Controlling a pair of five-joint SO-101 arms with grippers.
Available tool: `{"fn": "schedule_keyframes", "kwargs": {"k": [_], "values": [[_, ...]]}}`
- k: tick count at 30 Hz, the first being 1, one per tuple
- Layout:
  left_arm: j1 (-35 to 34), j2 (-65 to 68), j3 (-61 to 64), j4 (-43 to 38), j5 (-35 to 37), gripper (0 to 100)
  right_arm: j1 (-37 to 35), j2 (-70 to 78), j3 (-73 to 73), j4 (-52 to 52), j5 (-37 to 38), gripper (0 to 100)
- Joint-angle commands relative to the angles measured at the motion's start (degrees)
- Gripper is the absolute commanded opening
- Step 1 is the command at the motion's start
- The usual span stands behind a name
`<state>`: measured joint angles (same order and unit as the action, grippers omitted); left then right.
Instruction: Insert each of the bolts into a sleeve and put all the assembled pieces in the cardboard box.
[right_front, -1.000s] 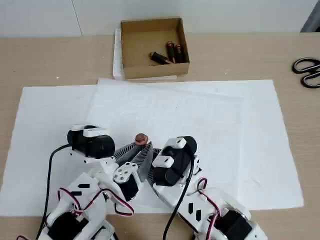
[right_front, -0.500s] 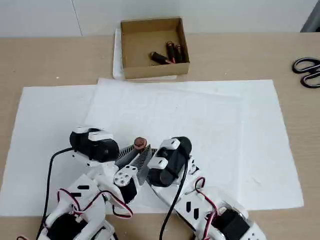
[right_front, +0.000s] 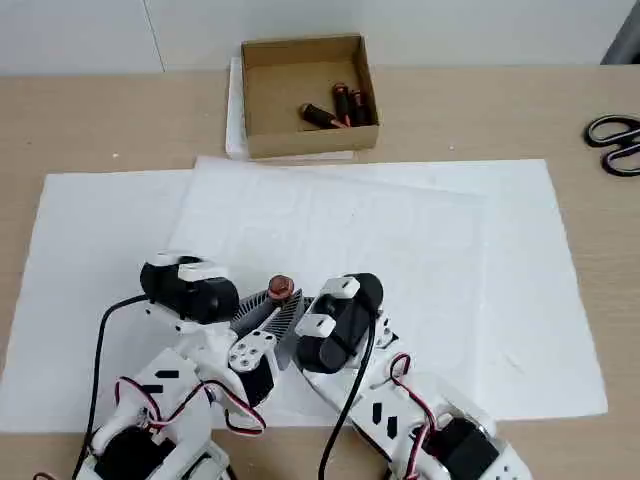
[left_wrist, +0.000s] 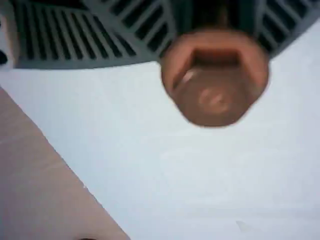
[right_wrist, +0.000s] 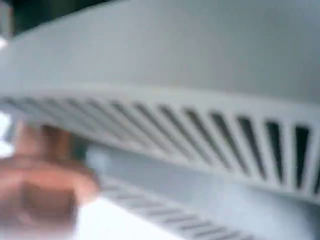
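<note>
The bolt (right_front: 281, 288) is at the near middle of the white paper (right_front: 450, 260), with its round brown head up. The left gripper (right_front: 274, 299) has its ribbed fingers (right_front: 255, 303) closed on the bolt, one on each side. The right gripper (right_front: 294, 310) is just beside it on the right, and I cannot tell if it is open or closed. At the far side of the surface (right_front: 480, 110) sits the cardboard box (right_front: 305, 142) with three dark pieces (right_front: 340, 108) inside. Scissors (right_front: 615, 140) lie at the far right.
</note>
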<state>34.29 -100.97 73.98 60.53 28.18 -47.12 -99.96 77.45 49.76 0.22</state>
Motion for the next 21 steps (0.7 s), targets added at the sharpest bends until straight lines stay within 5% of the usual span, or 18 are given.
{"fn": "schedule_keyframes", "kwargs": {"k": [1, 13, 21], "values": [[0.53, 0.97, 0.84, 1.32, -0.53, 20, 1.80, -0.84, -1.05, -3.65, 0.44, 0.5], [0.09, 1.05, 0.84, 1.05, -0.70, 22, 1.80, -0.66, -1.05, -3.65, 0.44, 0.5], [-9.32, 1.05, 4.00, -3.69, -8.79, 22, 1.80, -0.92, -1.05, -1.27, 0.26, 0.5]]}}
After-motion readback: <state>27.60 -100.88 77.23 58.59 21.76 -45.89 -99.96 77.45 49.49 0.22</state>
